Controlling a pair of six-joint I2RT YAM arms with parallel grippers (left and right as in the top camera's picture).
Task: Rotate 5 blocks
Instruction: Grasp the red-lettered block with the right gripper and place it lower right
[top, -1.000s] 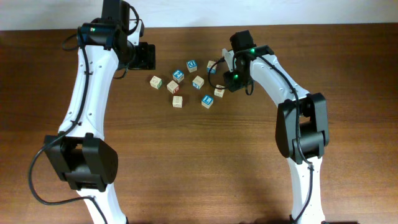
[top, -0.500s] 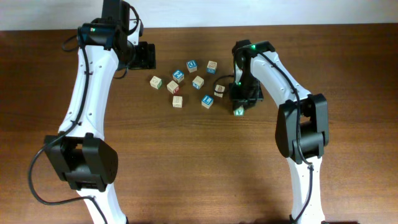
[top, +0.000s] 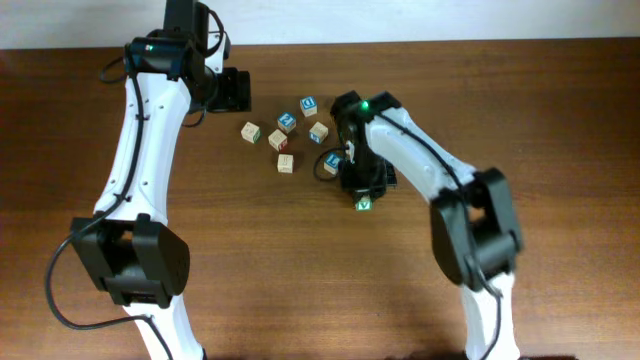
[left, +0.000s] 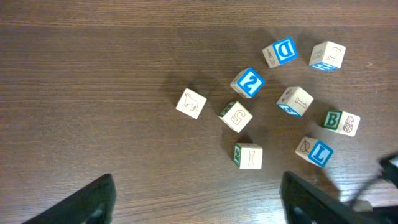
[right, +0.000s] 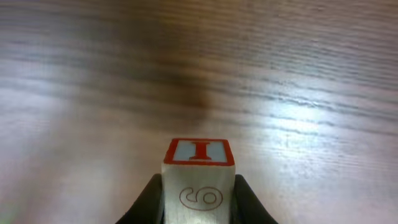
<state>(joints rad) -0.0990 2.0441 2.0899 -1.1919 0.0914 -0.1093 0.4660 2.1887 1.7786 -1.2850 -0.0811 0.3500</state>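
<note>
Wood cube w/ red "I" top (right: 199, 152) now pinched in R gripper (right: 199, 198), which closed at cluster's right & then moved off. Cube looks clear of table (right: 93, 93), so rotation underway. L gripper (left: 199, 202) gapes, idle, over other blocks (left: 236, 115).

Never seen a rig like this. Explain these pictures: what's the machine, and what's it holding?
This is a robot with a left arm and a right arm at a wooden table. One picture looks down from above; the other two come from cameras on each arm's wrist. Wooden alphabet blocks lie scattered on the table. The left gripper hangs open near them, holding nothing. The right gripper is closed on one red-lettered block, an I on top.
</note>
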